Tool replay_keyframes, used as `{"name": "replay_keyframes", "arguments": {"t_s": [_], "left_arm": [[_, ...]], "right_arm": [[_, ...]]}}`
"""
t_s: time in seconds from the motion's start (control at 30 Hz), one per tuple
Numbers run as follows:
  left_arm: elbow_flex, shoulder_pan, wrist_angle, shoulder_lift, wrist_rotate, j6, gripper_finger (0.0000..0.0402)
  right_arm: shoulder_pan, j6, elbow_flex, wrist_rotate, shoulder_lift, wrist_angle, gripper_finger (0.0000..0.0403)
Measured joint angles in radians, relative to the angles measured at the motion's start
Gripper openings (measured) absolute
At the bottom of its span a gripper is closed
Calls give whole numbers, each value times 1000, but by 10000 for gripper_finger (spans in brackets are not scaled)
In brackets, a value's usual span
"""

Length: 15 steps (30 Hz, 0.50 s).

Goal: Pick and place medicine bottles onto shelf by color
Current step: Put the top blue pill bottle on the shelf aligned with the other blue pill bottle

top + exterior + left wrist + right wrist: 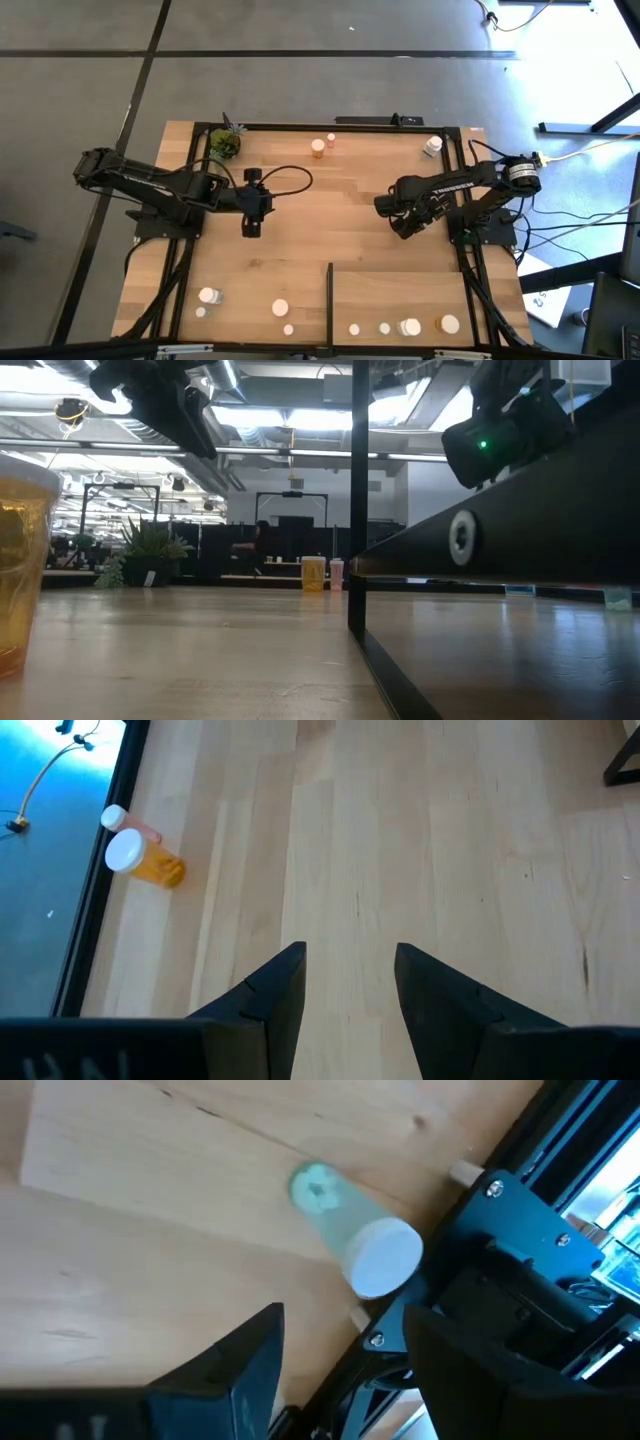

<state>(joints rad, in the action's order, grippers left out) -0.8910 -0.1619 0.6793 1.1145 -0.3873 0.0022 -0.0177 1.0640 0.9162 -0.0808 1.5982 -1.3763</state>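
My left gripper (pixel 250 228) (pixel 350 990) hangs open over bare wood at the table's middle left, nothing between its fingers. My right gripper (pixel 400 226) (pixel 345 1370) is open at the middle right, above a pale greenish bottle with a white cap (pixel 352 1228) that rests on the wood beside the black frame. An orange bottle (pixel 318 148) (pixel 140 860) and a small pinkish one (pixel 331 139) (pixel 128 822) stand at the far edge. A white bottle (pixel 432 146) sits at the far right. Several bottles (pixel 410 326) stand on the shelf (pixel 420 290), near right.
A small potted plant (pixel 225 142) stands at the far left corner. Other bottles (pixel 208 296) (pixel 280 308) stand near left, outside the shelf's black strip (pixel 329 300) (pixel 358 560). An amber bottle (pixel 20 560) fills the low view's left edge. Black frame rails (pixel 455 180) border the table.
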Motion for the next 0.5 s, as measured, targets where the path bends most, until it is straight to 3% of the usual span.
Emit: {"name": "replay_keyframes", "arguments": {"t_s": [0.5], "left_arm": [[0, 0, -1, 0, 0, -1, 148]], "right_arm": [[-37, -103, -5, 56, 0, 5, 208]]}}
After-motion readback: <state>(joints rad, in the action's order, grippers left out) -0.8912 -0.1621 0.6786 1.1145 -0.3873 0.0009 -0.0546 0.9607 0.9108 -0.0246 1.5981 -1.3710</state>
